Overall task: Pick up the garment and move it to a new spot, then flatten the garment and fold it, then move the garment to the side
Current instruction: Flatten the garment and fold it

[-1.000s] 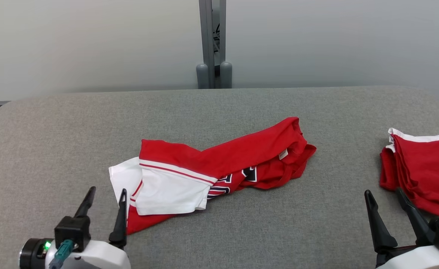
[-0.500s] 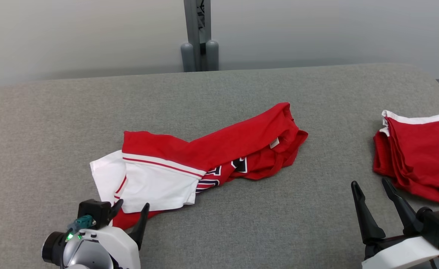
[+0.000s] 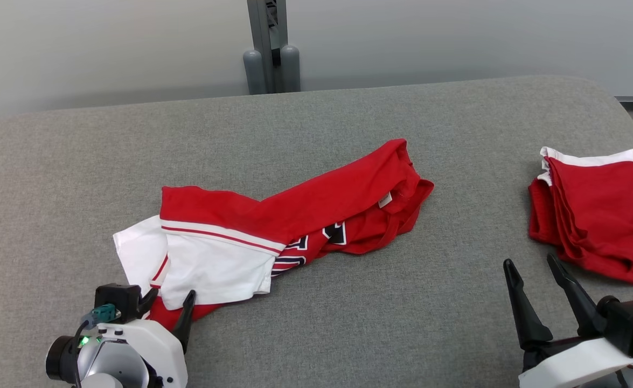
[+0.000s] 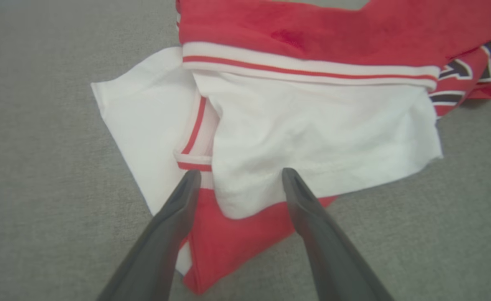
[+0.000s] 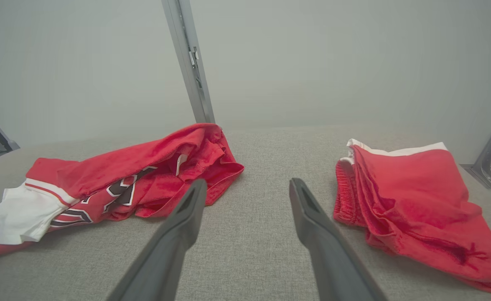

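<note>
**Status.** Left end effector [image 3: 171, 295]: fingers apart, nothing clamped. In the left wrist view the tips straddle the nearest corner of the garment [image 3: 294, 215], where the white panel [image 4: 312, 125] lies over a red hem. Whether the tips touch the cloth cannot be told. The garment lies bunched on the worktop [image 3: 348, 312]. It starts between this end effector's fingers and runs ahead of it and off to its right in a loose diagonal heap, layers doubled over and lettering half hidden.

**Judgement.** The first step, the pickup, is being set up and is not done. The carry to a new spot, the flattening, the folding and the move aside are all left.

**Room, left to right.**
- Left of the left end effector is bare grey worktop with nothing on it.
- Ahead of it, past the garment, there is more bare surface up to the far edge, with an upright post [image 3: 266, 43] behind that edge.
- Between the two end effectors is a broad bare stretch (likely the best place to spread the cloth out).

Right end effector [image 3: 530, 262]: fingers apart, empty, hanging above bare worktop and well apart from the garment's far red end. Just ahead of it and to its right lies a second red piece [image 3: 596, 210] with a white band, already compact.

Beyond that piece the worktop rounds off into its right corner, so that side is tight. A spread-out garment could overlap the red piece or slip over the edge there. The near edge is hidden below both end effectors.
</note>
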Available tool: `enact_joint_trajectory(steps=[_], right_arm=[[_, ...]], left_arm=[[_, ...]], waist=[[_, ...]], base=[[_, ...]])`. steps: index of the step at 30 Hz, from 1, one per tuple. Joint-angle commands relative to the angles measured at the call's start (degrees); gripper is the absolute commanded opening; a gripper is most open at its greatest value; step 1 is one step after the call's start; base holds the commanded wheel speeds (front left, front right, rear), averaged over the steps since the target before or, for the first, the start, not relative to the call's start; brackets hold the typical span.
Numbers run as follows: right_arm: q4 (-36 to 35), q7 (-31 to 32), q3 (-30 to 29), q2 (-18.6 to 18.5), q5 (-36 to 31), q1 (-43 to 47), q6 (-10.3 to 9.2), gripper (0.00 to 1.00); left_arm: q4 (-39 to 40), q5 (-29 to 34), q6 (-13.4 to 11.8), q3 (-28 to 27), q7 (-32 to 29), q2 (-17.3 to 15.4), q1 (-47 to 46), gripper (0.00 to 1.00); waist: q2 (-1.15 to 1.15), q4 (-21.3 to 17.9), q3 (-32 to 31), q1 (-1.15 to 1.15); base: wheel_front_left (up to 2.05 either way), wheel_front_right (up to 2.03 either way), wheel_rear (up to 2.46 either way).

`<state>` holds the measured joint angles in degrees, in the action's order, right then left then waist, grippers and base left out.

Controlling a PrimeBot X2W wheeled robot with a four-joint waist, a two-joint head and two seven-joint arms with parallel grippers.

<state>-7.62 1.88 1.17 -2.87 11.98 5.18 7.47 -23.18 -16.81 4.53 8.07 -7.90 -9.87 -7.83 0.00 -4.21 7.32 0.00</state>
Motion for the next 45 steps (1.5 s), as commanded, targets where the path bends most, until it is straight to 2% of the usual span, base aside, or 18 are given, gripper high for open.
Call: enact_joint_trajectory(steps=[1, 2, 4, 5, 11, 17, 25, 32, 39, 40, 42, 45], right_arm=[[0.14, -0.45, -0.01, -0.16, 0.04, -0.63, 0.05, 1.00], [0.15, -0.48, -0.02, -0.16, 0.10, -0.67, 0.05, 1.00], [0.23, -0.41, -0.07, -0.16, 0.08, -0.71, 0.05, 1.00], [0.24, -0.40, -0.12, -0.16, 0.09, -0.76, 0.05, 1.00], [0.26, -0.95, -0.92, -0.16, 0.39, -1.86, 0.05, 1.00], [3.75, -1.33, -1.46, -0.14, 1.55, -7.82, 0.05, 1.00], [14.51, -1.89, 1.93, -0.46, 3.48, -17.27, 0.05, 1.00], [27.57, -3.97, 5.91, -1.94, 5.59, -25.89, 0.05, 1.00], [36.65, -6.94, 9.53, -2.92, 7.60, -31.75, 0.05, 1.00], [37.45, -7.50, 9.99, -2.95, 7.94, -32.31, 0.05, 0.80], [38.42, -8.53, 10.75, -3.37, 8.41, -33.20, 0.05, 0.00], [38.51, -9.88, 11.88, -3.75, 9.24, -33.61, 0.05, 0.00]], left_arm=[[-0.28, -0.38, 0.36, 0.11, 0.42, -0.24, -1.24, 1.00], [-0.28, -0.33, 0.46, 0.37, 0.64, -0.28, -1.23, 1.00], [-0.36, -0.46, 0.54, 0.68, 0.94, -0.34, -1.27, 0.09], [-0.30, -0.40, 0.63, 0.87, 1.01, -0.36, -1.38, 0.00], [0.77, -0.55, 0.58, 1.32, 1.80, -0.45, -1.51, 0.00], [2.23, -1.45, 0.81, 1.78, 1.17, -0.02, -2.22, 0.00], [2.93, -0.66, 1.20, 3.88, 0.78, 0.28, -4.82, 0.00], [3.11, -0.35, 1.68, 5.83, 1.40, 0.43, -8.02, 0.00], [2.19, -0.86, 1.95, 6.80, 2.04, 0.24, -9.43, 0.00], [1.97, -0.92, 1.91, 6.91, 2.10, 0.18, -9.44, 0.00], [1.65, -1.19, 1.96, 6.94, 2.52, 0.06, -9.40, 0.00], [2.05, -1.43, 1.56, 6.63, 3.70, 0.08, -9.74, 0.00]], waist=[[0.00, 0.05, -0.02, 0.00], [0.00, 0.09, -0.03, 0.00], [0.00, 0.21, -0.02, 0.00], [0.00, 0.27, 0.00, 0.00], [0.00, 0.74, 0.16, 0.00], [0.00, 1.89, 0.98, 0.00], [0.00, 4.75, 3.43, 0.00], [0.00, 7.37, 7.77, 0.00], [0.00, 8.32, 9.36, 0.00], [0.00, 8.35, 9.36, 0.00], [0.00, 8.35, 9.38, 0.00], [0.00, 8.28, 9.11, 0.00]], base=[[0.00, 0.00, 0.00], [0.00, 0.00, 0.00], [0.00, 0.00, 0.00], [0.00, 0.00, 0.00], [0.00, 0.00, 0.00], [0.00, 0.00, 0.00], [0.00, 0.00, 0.00], [0.00, 0.00, 0.00], [0.00, 0.00, 0.00], [0.00, 0.00, 0.00], [0.00, 0.00, 0.00], [0.00, 0.00, 0.00]])
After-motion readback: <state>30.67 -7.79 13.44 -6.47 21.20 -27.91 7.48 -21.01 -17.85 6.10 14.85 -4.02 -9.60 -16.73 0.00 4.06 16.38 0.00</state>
